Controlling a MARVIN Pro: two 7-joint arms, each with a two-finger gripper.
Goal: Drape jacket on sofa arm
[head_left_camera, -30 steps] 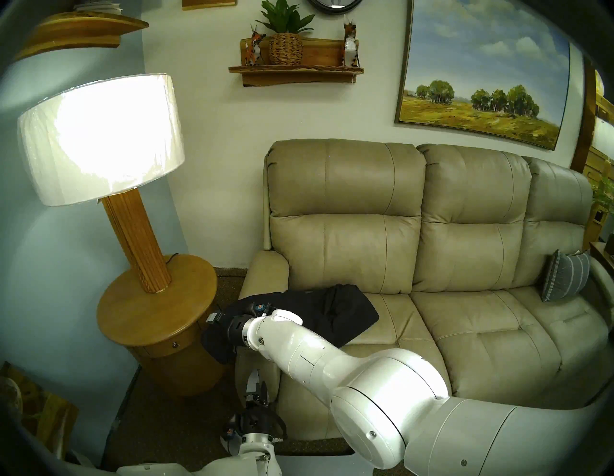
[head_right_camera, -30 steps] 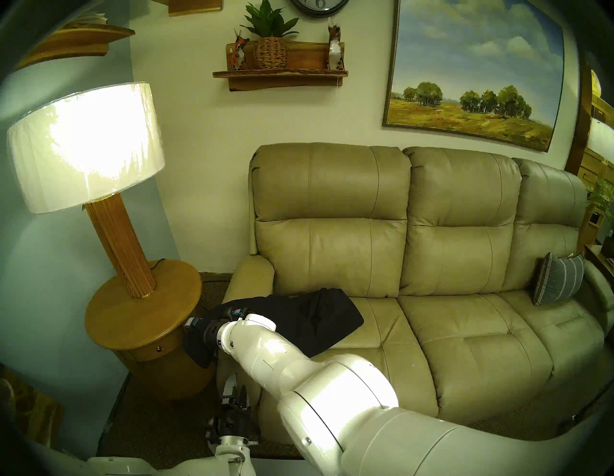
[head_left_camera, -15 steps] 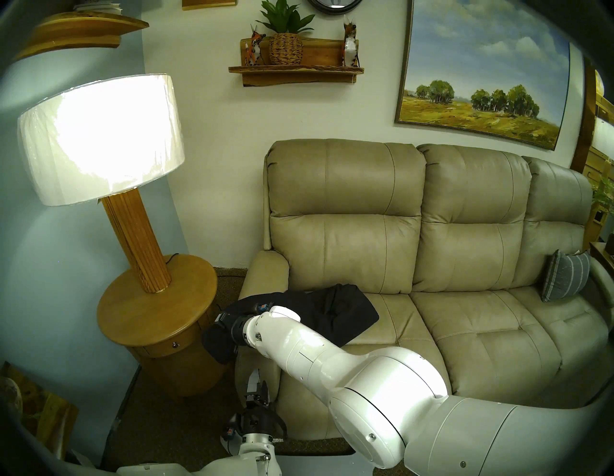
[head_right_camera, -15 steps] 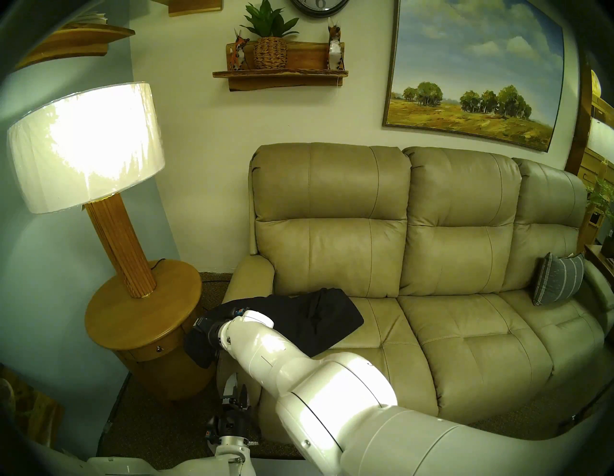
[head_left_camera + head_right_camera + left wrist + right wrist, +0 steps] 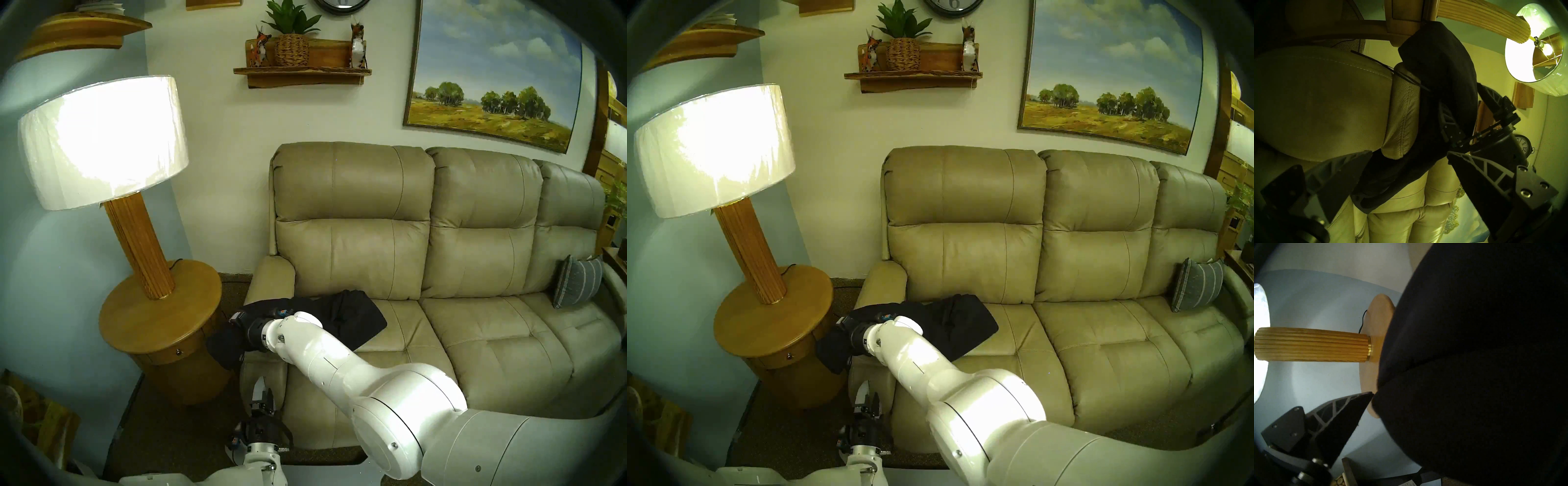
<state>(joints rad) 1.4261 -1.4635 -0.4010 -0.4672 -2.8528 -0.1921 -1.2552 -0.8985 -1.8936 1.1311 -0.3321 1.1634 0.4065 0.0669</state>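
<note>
Black jacket [image 5: 342,317] drapes sofa arm [image 5: 271,278] beside round wooden table [image 5: 152,315].

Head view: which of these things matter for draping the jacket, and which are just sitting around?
Job:
jacket, lying across the arm
sofa arm
right claw, open, astride the jacket
left claw, open, low by the sofa front

Lying about:
lamp
round table
striped pillow
wall shelf
painting
</note>
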